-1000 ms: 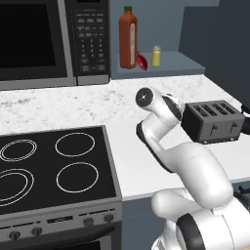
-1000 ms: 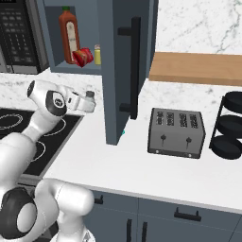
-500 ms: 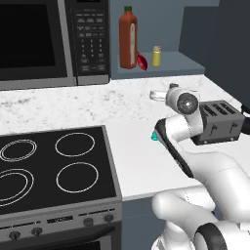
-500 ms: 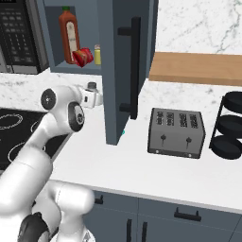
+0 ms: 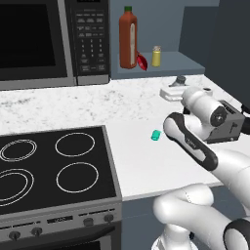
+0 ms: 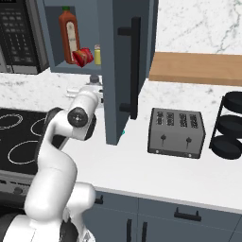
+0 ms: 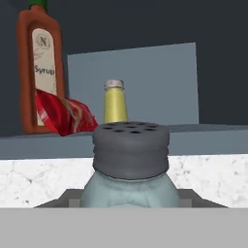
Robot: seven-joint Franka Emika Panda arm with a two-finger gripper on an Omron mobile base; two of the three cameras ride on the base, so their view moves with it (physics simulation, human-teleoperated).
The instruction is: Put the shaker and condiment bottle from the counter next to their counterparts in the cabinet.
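Shaker [image 7: 130, 167] sits clamped in gripper [image 5: 177, 87] jaws above counter's [image 5: 73, 105] back edge (red bottle already shelved); best kept upright, set down beside yellow shaker [image 7: 115, 103] on cabinet [image 5: 183, 63] ledge.

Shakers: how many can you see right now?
2. The grey-blue shaker sits between the fingers, in front of the cabinet; the yellow shaker stands on its ledge. No others show.

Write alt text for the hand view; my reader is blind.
A pale glassy shaker with a dark grey holed cap sits close before the camera. Behind, on a blue-grey cabinet ledge, stand a tall orange-red syrup bottle, a red bottle and a yellow shaker.
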